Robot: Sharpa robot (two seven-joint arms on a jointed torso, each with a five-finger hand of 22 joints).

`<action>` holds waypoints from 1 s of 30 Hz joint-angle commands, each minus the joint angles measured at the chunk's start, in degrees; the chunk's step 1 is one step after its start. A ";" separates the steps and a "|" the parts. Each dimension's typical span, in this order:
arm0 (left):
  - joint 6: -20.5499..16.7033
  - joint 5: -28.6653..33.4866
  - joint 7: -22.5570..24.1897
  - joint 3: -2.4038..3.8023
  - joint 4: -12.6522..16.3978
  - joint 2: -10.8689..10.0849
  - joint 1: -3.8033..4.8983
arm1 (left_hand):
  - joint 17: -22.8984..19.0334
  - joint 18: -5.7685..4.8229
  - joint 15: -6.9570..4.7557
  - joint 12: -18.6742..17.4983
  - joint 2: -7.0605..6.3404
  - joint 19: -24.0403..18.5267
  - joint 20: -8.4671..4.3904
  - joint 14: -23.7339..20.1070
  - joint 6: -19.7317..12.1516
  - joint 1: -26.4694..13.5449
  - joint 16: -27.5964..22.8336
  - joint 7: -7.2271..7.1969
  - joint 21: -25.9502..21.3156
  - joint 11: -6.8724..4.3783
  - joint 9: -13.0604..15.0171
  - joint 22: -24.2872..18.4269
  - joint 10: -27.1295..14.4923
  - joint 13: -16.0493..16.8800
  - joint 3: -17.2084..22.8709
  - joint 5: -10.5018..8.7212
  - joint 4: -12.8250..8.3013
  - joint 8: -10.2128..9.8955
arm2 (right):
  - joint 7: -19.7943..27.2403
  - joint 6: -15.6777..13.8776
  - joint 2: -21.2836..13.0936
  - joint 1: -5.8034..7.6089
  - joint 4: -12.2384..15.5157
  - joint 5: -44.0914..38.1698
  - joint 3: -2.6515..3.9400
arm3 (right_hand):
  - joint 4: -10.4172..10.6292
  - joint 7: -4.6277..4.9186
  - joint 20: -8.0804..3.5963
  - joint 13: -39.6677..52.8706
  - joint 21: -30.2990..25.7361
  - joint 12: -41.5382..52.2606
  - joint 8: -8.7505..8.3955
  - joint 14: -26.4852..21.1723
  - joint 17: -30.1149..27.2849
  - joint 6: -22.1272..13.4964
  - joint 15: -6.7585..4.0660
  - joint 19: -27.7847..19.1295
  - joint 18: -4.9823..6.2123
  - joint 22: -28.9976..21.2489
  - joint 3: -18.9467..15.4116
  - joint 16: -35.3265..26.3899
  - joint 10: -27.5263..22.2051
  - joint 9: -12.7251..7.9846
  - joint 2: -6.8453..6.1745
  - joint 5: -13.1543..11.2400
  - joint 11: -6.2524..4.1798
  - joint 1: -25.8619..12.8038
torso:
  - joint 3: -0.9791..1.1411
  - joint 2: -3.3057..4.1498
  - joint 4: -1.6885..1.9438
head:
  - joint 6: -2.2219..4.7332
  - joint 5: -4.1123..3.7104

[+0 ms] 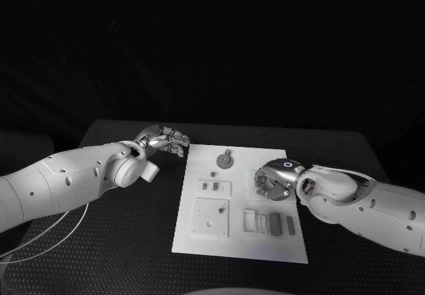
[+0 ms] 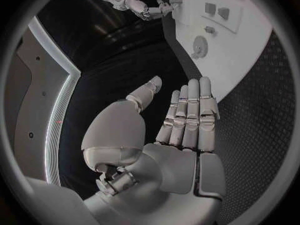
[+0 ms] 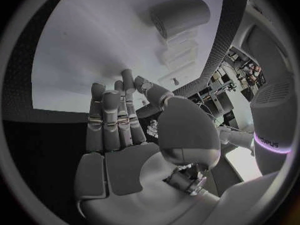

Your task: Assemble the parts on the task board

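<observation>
The flat white task board lies mid-table on the black, dimpled table. On it: a round keyhole-shaped part at the far end and dark slim bars near right. The left hand hovers off the board's far-left corner; its wrist view shows straight fingers holding nothing. The right hand hangs over the board's right side; its wrist view shows extended, empty fingers and a ribbed cylinder.
</observation>
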 commanded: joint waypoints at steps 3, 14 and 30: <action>0.85 0.21 0.34 0.04 0.12 0.11 0.08 | 0.09 1.11 0.37 0.11 0.13 0.18 -0.02 0.01 -0.20 -0.56 -0.39 0.13 -0.41 0.18 -0.08 -0.06 0.00 -0.09 -0.14 -0.12 0.19 0.25 | -0.51 1.22 -0.14 -0.10 -0.29 -0.51 -0.06 | 0.16 0.01 0.02 -0.08 -0.02 -0.41 -0.54 -0.52 -0.07 -0.60 0.17 -0.03 0.79 1.22 0.31 0.17 -0.52 -0.15 -0.74 -0.34 0.17 0.15 | -0.03 0.00 0.00 | -0.03 -0.07; 0.94 0.21 0.26 0.04 0.16 0.04 0.07 | 0.14 1.12 0.37 0.11 0.14 0.18 -0.02 0.02 -0.23 -0.59 -0.43 0.14 -0.44 0.18 -0.09 -0.06 -0.01 -0.12 -0.14 -0.12 0.23 0.25 | -0.31 1.37 -0.22 -0.10 -0.20 -0.60 -0.06 | -0.68 0.04 -0.09 0.02 0.09 -0.49 -0.65 -0.56 -0.11 -0.62 0.17 -0.01 0.79 1.25 0.79 0.36 -0.46 -0.12 -0.52 -0.36 0.16 1.13 | -0.02 -0.01 0.03 | -0.20 -0.17; 0.96 0.21 0.27 0.04 0.12 0.09 0.07 | 0.20 1.13 0.37 0.12 0.22 0.20 -0.02 0.04 -0.24 -0.61 -0.48 0.14 -0.48 0.18 -0.10 -0.06 -0.02 -0.15 -0.13 -0.12 0.29 0.26 | 0.09 -3.45 -0.24 -0.13 0.70 -0.86 -0.06 | -1.30 -1.74 -0.86 1.96 1.24 1.80 1.51 1.37 -0.22 3.66 -1.63 1.72 0.79 1.24 1.02 1.34 4.04 1.44 3.49 -0.37 -1.72 3.05 | 0.00 0.00 0.05 | -0.44 -0.30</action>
